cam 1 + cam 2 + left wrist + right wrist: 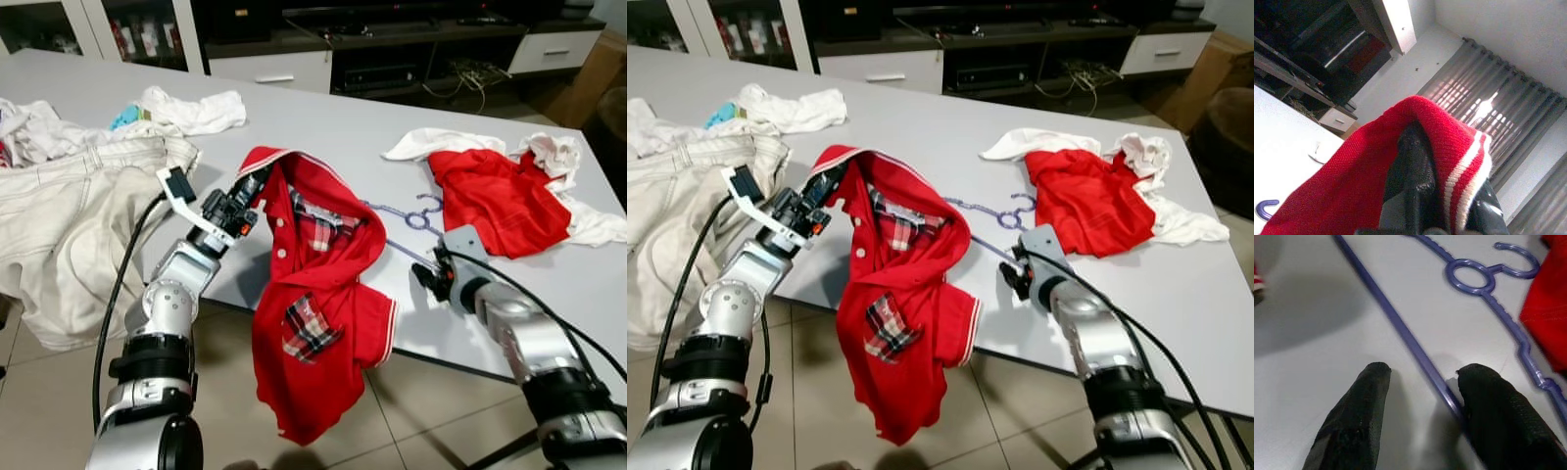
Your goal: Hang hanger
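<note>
A red polo shirt point(313, 294) with plaid trim hangs half off the grey table's point(323, 127) front edge. My left gripper point(253, 186) is shut on the edge of its collar and holds it raised; in the left wrist view the red knit with white stripes wraps over the fingers point(1410, 166). A purple plastic hanger point(416, 217) lies flat on the table, one end under the shirt. My right gripper point(1425, 374) stands open over the table, with the hanger's straight bar point(1400, 330) running between its fingers, close to one fingertip point(1484, 382).
Beige trousers point(69, 215) and white clothes point(196, 113) are heaped on the table's left. A second red shirt point(500, 201) on white cloth point(563, 152) lies at the right. A dark TV cabinet point(392, 49) stands behind; tiled floor point(411, 421) lies below the front edge.
</note>
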